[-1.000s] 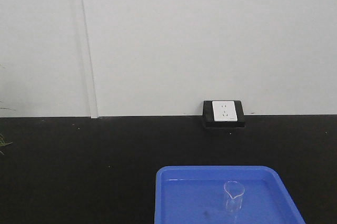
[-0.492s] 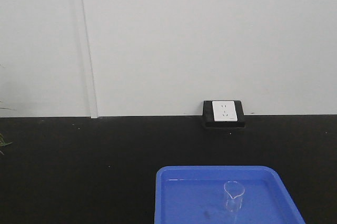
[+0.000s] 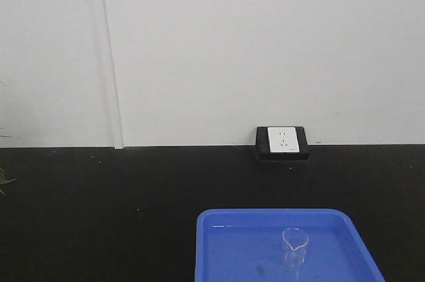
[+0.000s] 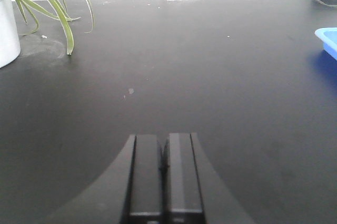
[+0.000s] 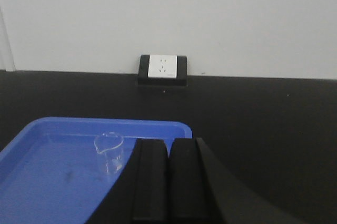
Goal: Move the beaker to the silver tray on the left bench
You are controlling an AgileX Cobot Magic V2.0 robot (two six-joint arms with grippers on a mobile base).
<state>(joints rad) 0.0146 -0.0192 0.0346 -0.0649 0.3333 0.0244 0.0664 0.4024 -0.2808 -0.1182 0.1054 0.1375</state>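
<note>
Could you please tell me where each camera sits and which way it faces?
Front view: faces the white wall across the black bench, blue tray and beaker lowest; no robot part shows.
Left wrist view: low over the bench, looking toward a potted plant; shut left claw shows.
Right wrist view: behind the shut right claw, facing tray, beaker and socket.
Front and right wrist share tray, beaker, socket.

The beaker (image 5: pixel 109 154) stands in the blue tray (image 5: pixel 47 182), well away from the closed right gripper (image 5: pixel 168 143).
</note>
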